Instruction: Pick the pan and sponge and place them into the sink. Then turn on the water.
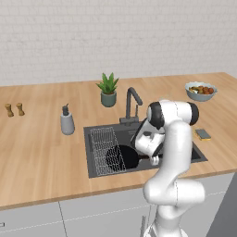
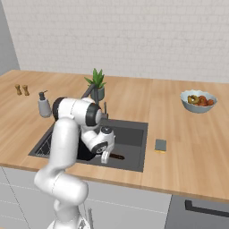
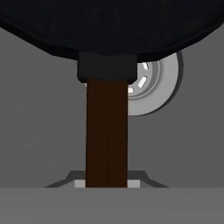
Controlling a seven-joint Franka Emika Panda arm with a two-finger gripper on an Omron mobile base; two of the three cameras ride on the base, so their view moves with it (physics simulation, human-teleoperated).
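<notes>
Black pan (image 1: pixel 121 157) hangs inside the sink (image 1: pixel 95 139), to the left of my gripper (image 1: pixel 154 160), its round body partly under the wire rack (image 1: pixel 104 150). My fingers are pinched onto the pan's brown handle (image 3: pixel 107 131); in the hand view the handle runs straight out from between my fingertips to the pan, with the steel drain (image 3: pixel 151 89) showing beneath it. Yellow sponge (image 1: pixel 202 134) lies flat on the wooden counter (image 1: pixel 41 152), outside the sink, well off to my gripper's right. Faucet (image 1: pixel 132 104) stands just beyond my gripper at the sink's far edge.
</notes>
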